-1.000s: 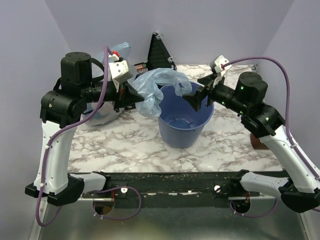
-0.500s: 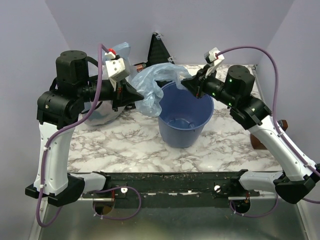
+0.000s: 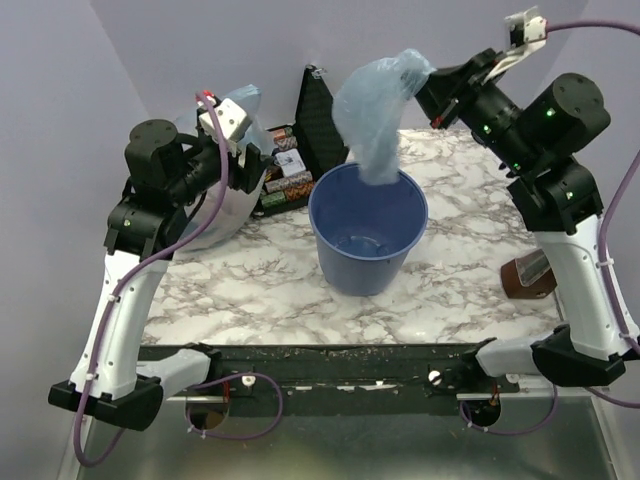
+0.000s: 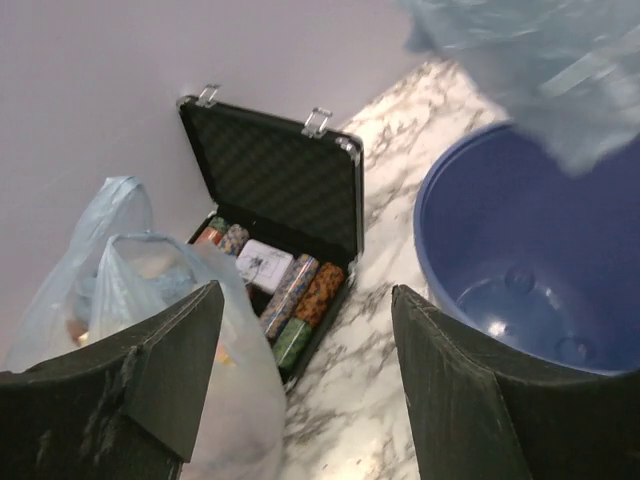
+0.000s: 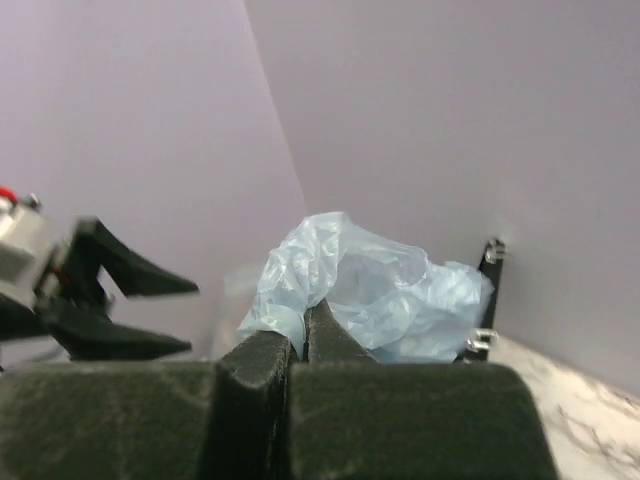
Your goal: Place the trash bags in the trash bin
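1. The left jaws, which gripped the trash bag [image 3: 375,110] a second ago, now stand wide and empty. They have drawn back toward the stuffed clear bag [image 4: 120,285] and the open black case [image 4: 270,180].
2. The right jaws have closed tight on the bag's top and raised it high, so one arm alone carries it.
3. The bag hangs limp over the trash bin [image 3: 365,265], its lower end at the far rim. Whether it dips inside cannot be told.
4. The bin's floor is bare, so nothing is in yet. Lowering and letting go looks like the remaining step, though the limp film may drape over the rim.
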Controlling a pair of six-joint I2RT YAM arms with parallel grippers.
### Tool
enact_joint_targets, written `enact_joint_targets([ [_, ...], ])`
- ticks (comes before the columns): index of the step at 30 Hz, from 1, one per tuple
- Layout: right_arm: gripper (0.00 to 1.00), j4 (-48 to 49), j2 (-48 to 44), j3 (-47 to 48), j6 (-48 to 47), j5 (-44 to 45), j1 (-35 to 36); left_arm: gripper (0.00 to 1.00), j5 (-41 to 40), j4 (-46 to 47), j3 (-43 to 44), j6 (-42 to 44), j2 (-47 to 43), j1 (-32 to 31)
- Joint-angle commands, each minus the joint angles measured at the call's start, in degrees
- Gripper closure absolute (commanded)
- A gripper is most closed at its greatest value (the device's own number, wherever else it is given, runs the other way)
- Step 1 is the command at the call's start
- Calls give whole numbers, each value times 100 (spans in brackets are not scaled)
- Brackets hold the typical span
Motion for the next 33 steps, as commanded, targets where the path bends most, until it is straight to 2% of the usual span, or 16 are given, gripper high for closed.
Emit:
enact_joint_targets([
  [1, 99, -595, 718, 1190, 912, 313, -12, 28, 81, 1611, -312, -1209, -340, -195],
  [3, 99, -710, 947, 1550, 1045, 657, -12, 32, 792, 1575, -496, -1668, -323, -415],
  [5, 99, -702, 1141, 1798, 1027, 1043, -12, 31, 867, 1785, -847, -1687, -393, -1010],
  [6, 99, -667, 1246, 1920, 992, 1193, -12, 29, 762, 1899, -997, -1617, -393, -1249],
  [8, 99, -640, 1466, 2210, 852, 1351, -12, 15, 359, 2154, -1121, -1529, -279, -1749],
  [9, 99, -640, 1554, 2325, 869, 1466, -21, 12, 121, 2295, -1112, -1511, -148, -2022],
  [10, 99, -588, 1633, 2404, 843, 1528, -12, 1, 15, 2392, -1034, -1502, 18, -2233],
  [13, 99, -316, 1844, 2589, 720, 1931, -12, 1, -477, 2743, -788, -1843, 520, -2744],
  [15, 99, -253, 2055, 2861, 684, 2099, 5, 1, -1108, 2911, -691, -2247, 897, -2999],
  [19, 99, -52, 2188, 3003, 649, 2415, 137, 1, -2305, 2920, -164, -3170, 1829, -3062],
  [21, 99, 19, 2135, 2933, 623, 2504, 260, 1, -3077, 2955, 82, -3224, 2180, -3088],
  [25, 99, 81, 2108, 2906, 623, 2671, 401, 1, -5054, 2244, 1100, -3181, 3173, -3071],
  [33, 100, 230, 2258, 3152, 553, 2767, 419, 1, -5189, 3121, 822, -2680, 3106, -2859],
])
